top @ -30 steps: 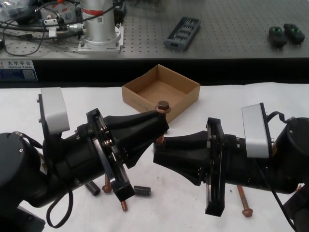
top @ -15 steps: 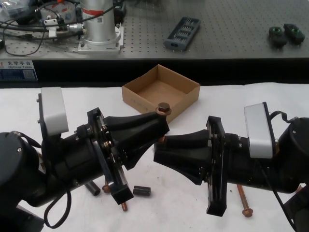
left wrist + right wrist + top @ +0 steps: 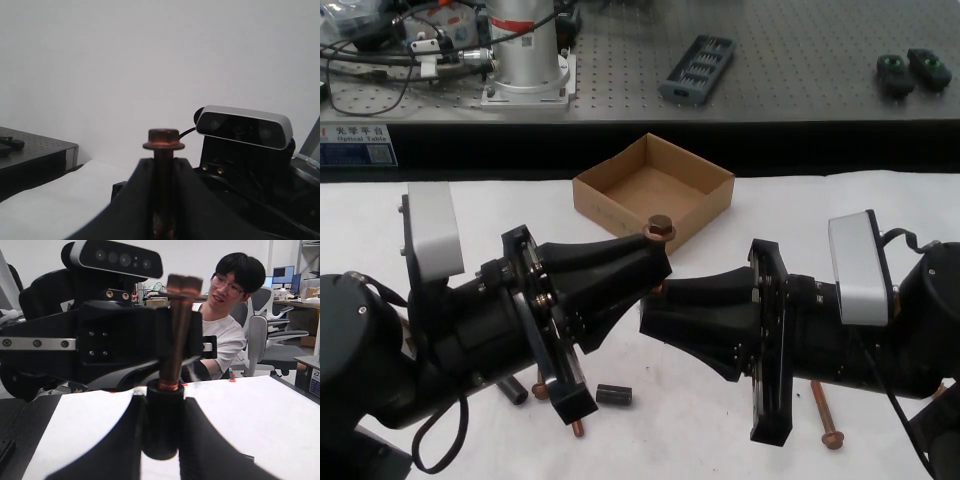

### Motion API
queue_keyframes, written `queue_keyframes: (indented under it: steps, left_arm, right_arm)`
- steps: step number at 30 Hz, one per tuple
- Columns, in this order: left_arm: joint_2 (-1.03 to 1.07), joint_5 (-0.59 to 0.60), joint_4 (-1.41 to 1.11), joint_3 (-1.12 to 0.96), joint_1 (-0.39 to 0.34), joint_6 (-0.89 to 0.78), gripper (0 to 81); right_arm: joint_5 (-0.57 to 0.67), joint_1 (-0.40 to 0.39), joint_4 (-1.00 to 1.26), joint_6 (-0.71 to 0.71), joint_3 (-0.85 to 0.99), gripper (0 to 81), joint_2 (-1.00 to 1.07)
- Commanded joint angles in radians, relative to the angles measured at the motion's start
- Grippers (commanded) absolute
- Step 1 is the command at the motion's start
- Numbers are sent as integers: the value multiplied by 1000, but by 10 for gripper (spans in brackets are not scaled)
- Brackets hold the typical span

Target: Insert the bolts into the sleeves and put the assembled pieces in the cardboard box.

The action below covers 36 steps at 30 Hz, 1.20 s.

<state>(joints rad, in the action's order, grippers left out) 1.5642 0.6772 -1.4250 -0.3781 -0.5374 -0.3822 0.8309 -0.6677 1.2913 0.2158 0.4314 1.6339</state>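
A white sheet covers the surface [image 3: 840,205]. Behind it runs a grey perforated breadboard [image 3: 800,50] bearing a silver column [image 3: 525,40], tangled cables [image 3: 380,45], a grey ridged tray [image 3: 698,66] and two small black parts [image 3: 914,70]. The left wrist view takes in a plain white wall [image 3: 150,60]. In the right wrist view, office chairs [image 3: 262,337] and monitors [image 3: 286,275] stand beyond.

Probably a robotics lab, perforated optical table [image 3: 790,70] at the back, office chairs [image 3: 262,337], monitors [image 3: 289,274] beyond
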Motion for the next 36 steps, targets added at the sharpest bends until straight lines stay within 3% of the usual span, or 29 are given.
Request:
queue_keyframes:
  steps: [1, 4, 8, 10, 17, 24, 36]
  left_arm:
    - [11, 1, 41, 2, -4, -5, 6]
    - [11, -21, 41, 2, -4, -23, 50]
    - [11, -19, 41, 2, 1, -30, 287]
    - [11, -18, 41, 2, 2, -32, 358]
    - [11, -13, 20, 2, 3, -42, 354]
    - [11, 30, -106, 2, 5, -130, 449]
    - [11, 39, -128, 5, 30, -152, 454]
  right_arm:
    - [-13, 5, 61, 10, 4, 58, -4]
    - [-13, 5, 61, 10, 4, 58, -4]
    - [-13, 9, 61, 10, 2, 58, -4]
    - [-13, 15, 61, 10, 2, 58, -4]
    - [-6, 15, 59, 10, 2, 58, -4]
    - [-6, 15, 31, 10, 2, 58, -4]
    - [16, 16, 31, 10, 2, 58, -4]
